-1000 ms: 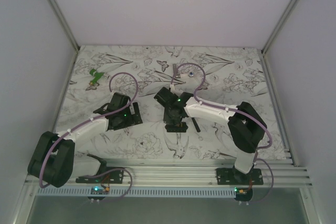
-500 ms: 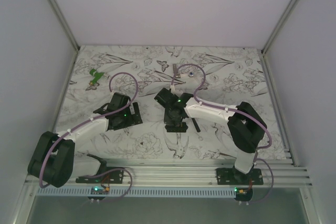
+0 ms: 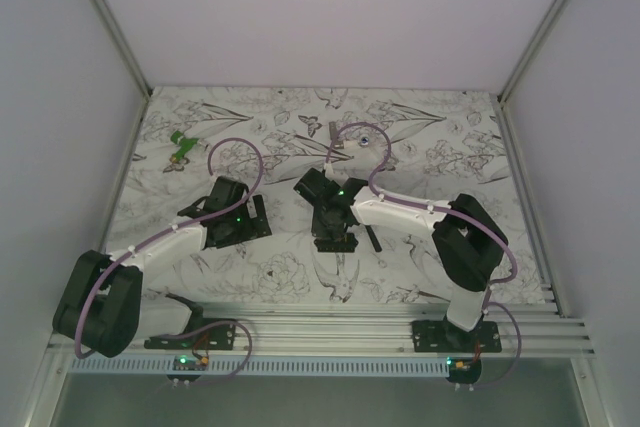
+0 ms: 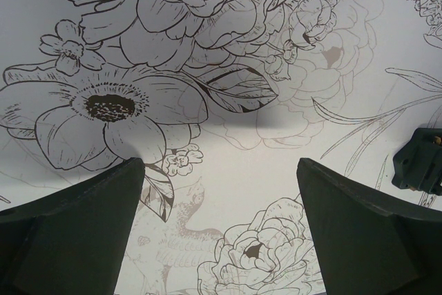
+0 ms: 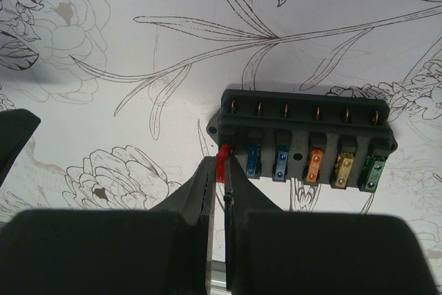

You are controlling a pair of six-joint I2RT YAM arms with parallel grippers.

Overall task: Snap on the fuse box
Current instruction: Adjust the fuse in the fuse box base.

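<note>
Step in hand: seating a fuse into the black rectangular plastic fuse box (image 5: 300, 136). The right pincer (image 5: 220, 179) has its fingers pressed together on a small red blade fuse (image 5: 222, 162), held at the box's leftmost slot. That slot is the only one not yet showing a seated fuse; the other five carry blue, blue, orange, yellow and green fuses.

Position: the fuse box lies flat on the floral-printed counter (image 5: 103, 46), directly ahead of the right pincer's tips, with its fuse row facing the pincer. The red fuse touches or nearly touches the box edge – contact cannot be confirmed.

Next move, as judged: keep the fuse in line with the slot and press it straight in until it seats level with its neighbours, then release.

The left pincer (image 4: 219, 170) is spread wide over bare counter – holding nothing.
</note>
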